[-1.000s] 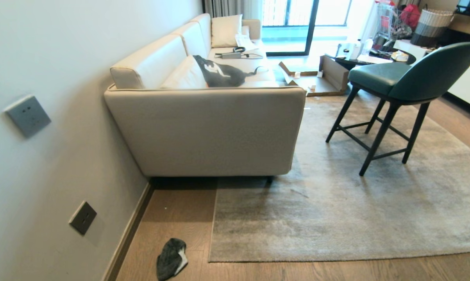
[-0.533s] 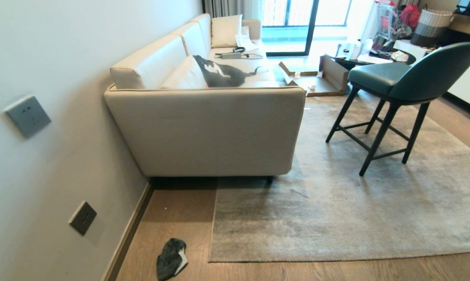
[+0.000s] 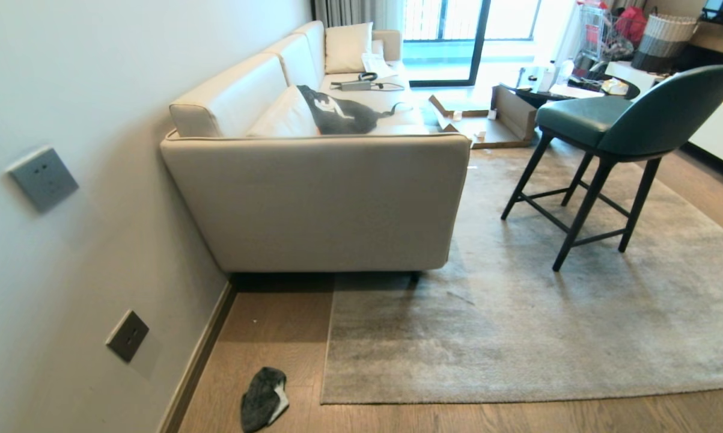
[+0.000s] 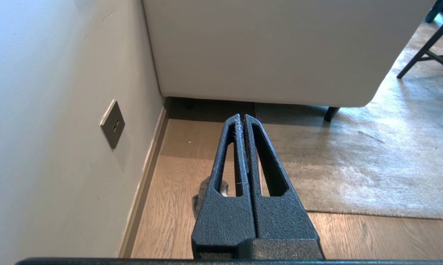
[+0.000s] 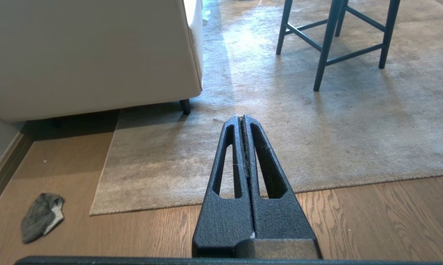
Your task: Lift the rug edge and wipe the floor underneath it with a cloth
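Two grippers are being held clear of everything, above the floor at the near side of the scene. Furthest left, a pale wall [image 3: 67, 90] is being shown with a grey socket plate [image 3: 127, 335] set low above the skirting. Just right of the skirting, the cloth [image 3: 264, 399] is lying crumpled on the floor [image 3: 277, 337], a dark grey wad with a paler patch at one end, near the rug's near-left corner but apart from it. The left gripper [image 4: 242, 118] is being held above this strip of bare floor with its fingers pressed together and nothing between them; the cloth [image 4: 203, 193] is being partly hidden behind it. Further right, the rug edge [image 3: 517, 398] is lying flat on the planks, running straight along the near side, with the rug's left border passing under the far cream sofa [image 3: 313, 198]. The right gripper [image 5: 242, 118] is being held above that near edge, its fingers likewise pressed together and empty, with the rug edge [image 5: 151, 208] and the cloth [image 5: 41, 217] being shown to its left. Furthest right, a green chair [image 3: 631, 120] on dark legs is standing on the rug, well beyond the edge.
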Robot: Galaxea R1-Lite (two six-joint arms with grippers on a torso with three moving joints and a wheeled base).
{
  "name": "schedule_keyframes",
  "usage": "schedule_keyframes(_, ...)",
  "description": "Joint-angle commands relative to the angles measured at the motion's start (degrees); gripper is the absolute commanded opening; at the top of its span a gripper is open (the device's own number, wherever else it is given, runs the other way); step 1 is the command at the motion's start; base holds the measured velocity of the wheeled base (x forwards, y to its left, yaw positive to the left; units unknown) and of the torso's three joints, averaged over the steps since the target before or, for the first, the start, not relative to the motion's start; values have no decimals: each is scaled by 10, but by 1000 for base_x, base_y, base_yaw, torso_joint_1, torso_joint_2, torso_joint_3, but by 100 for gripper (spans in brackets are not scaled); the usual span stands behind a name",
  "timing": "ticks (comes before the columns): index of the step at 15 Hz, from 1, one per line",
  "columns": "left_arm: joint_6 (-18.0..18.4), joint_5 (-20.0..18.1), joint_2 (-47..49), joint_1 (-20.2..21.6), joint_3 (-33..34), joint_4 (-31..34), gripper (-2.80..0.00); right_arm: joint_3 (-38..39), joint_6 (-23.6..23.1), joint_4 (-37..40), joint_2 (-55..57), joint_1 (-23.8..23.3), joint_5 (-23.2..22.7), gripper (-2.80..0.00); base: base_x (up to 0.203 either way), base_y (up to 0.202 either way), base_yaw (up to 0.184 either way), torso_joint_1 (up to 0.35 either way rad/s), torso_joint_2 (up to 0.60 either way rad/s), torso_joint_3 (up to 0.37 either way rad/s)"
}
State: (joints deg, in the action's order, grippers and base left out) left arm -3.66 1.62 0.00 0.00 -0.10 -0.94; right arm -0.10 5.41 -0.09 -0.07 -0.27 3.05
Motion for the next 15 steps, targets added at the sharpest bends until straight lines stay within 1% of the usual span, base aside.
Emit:
schedule_keyframes(1,0,0,0,0,0,0,-280,0,0,-1,1,0,0,-280,0,0,0,0,0,0)
schedule_keyframes(8,0,0,0,0,0,0,-280,0,0,0,1,0,0,-280,0,0,0,0,0,0)
schedule_keyframes(10,0,0,0,0,0,0,-280,0,0,-1,1,0,0,-280,0,0,0,-20,-227,-266)
schedule_keyframes(15,0,0,0,0,0,0,-280,0,0,-1,1,0,0,-280,0,0,0,2,-396,-397)
